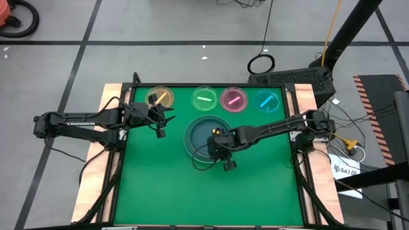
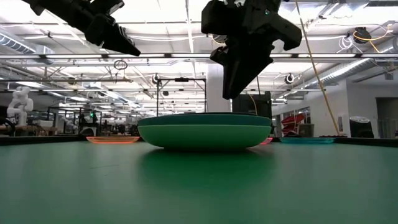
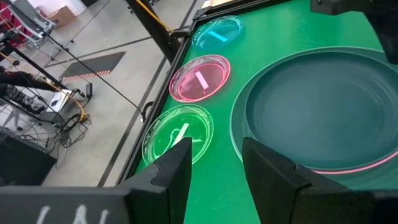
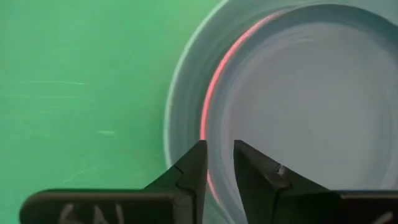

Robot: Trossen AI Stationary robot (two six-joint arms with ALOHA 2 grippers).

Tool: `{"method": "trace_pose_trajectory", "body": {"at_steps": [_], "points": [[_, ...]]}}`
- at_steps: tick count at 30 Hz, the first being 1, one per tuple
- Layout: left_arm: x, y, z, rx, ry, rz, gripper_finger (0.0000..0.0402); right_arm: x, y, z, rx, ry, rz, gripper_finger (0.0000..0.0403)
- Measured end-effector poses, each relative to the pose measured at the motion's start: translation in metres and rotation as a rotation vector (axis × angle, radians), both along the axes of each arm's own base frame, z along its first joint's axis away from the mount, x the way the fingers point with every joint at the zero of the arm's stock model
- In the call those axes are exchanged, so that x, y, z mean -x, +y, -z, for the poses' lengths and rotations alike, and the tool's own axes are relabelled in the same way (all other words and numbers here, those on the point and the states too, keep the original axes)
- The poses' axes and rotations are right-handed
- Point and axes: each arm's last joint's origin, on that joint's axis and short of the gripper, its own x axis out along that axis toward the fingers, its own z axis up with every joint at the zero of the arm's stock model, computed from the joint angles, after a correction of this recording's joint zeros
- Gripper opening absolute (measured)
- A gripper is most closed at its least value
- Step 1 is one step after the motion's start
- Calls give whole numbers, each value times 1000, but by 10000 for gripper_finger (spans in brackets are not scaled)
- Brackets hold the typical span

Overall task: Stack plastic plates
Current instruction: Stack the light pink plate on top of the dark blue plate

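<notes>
The larger plates sit as one stack (image 1: 199, 133) at mid-table, dark teal on top, a pink rim (image 4: 214, 81) showing beneath it and light green at the bottom (image 2: 205, 135). Small amber (image 1: 160, 97), green (image 1: 204, 98), pink (image 1: 233, 99) and blue (image 1: 266, 100) plates lie in a row along the far edge. My right gripper (image 4: 219, 155) hovers over the stack's near rim, fingers pointing down, narrowly open, clear of it (image 2: 239, 87). My left gripper (image 1: 163, 119) hangs open above the table just near of the amber plate, pointing toward the green one (image 3: 177, 134).
A green mat (image 1: 166, 185) covers the table inside a dark frame, with wooden borders left and right. The near half of the mat is bare. Cables and a black stand lie beyond the far right corner (image 1: 287, 73).
</notes>
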Motion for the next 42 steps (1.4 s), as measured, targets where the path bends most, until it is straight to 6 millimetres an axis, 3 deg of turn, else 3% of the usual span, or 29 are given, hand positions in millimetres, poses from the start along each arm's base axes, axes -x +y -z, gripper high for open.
{"method": "trace_pose_trajectory", "body": {"at_steps": [13,19,31,42], "points": [[0,0,0,2,-1,-1,149,1,-3,-2,26,-4,41,75],[0,0,0,5,-2,-3,149,7,-14,-14,52,-23,127,75],[0,0,0,7,-4,-4,149,26,-71,-55,-50,-152,529,75],[0,0,0,7,-2,-4,149,47,-122,-49,-100,-27,881,75]]}}
